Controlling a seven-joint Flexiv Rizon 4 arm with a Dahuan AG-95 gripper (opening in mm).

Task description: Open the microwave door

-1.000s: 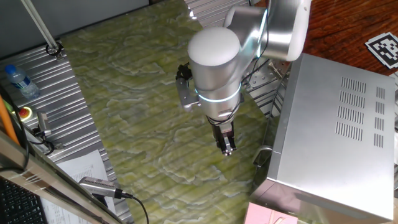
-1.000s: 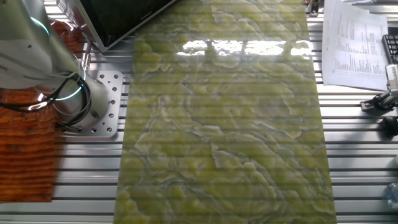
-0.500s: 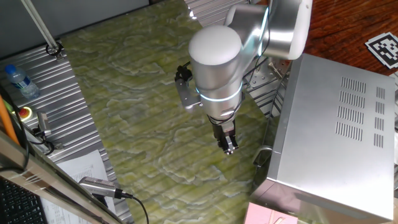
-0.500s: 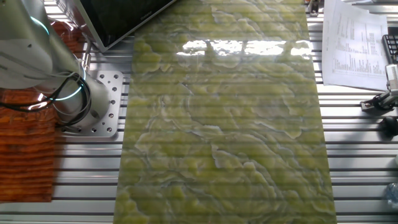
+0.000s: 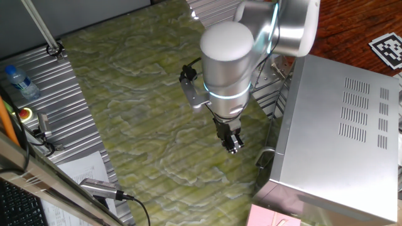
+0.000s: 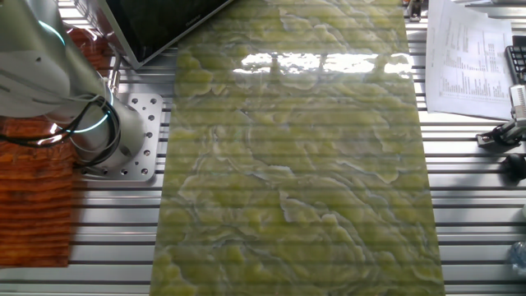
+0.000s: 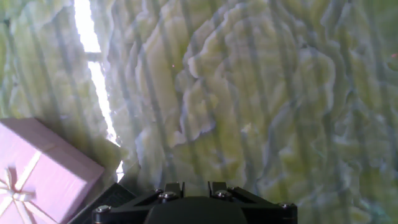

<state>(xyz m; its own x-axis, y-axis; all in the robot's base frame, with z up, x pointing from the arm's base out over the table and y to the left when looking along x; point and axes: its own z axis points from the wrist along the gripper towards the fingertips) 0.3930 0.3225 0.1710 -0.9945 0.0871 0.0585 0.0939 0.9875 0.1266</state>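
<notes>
The microwave point(image 5: 339, 138) is the big silver box with vent slots at the right of one fixed view. Its door faces left and shows only edge-on, with the slim silver handle point(image 5: 264, 157) sticking out near the lower corner. In the other fixed view the door's dark glass point(image 6: 160, 23) in its silver frame shows at the top left. My gripper point(image 5: 233, 144) points down above the green mat, a short way left of the handle and touching nothing. Its fingers look close together and empty. In the hand view only the finger stubs point(image 7: 174, 188) show.
A green marbled mat point(image 5: 138, 107) covers the table. A pink gift box point(image 5: 276, 216) lies in front of the microwave and also shows in the hand view point(image 7: 43, 168). A water bottle point(image 5: 19, 81), a red button point(image 5: 25, 113) and papers point(image 6: 468, 49) lie at the table edges.
The arm has swung a little to the right, and the gripper has turned slightly in place. Nothing has been touched.
</notes>
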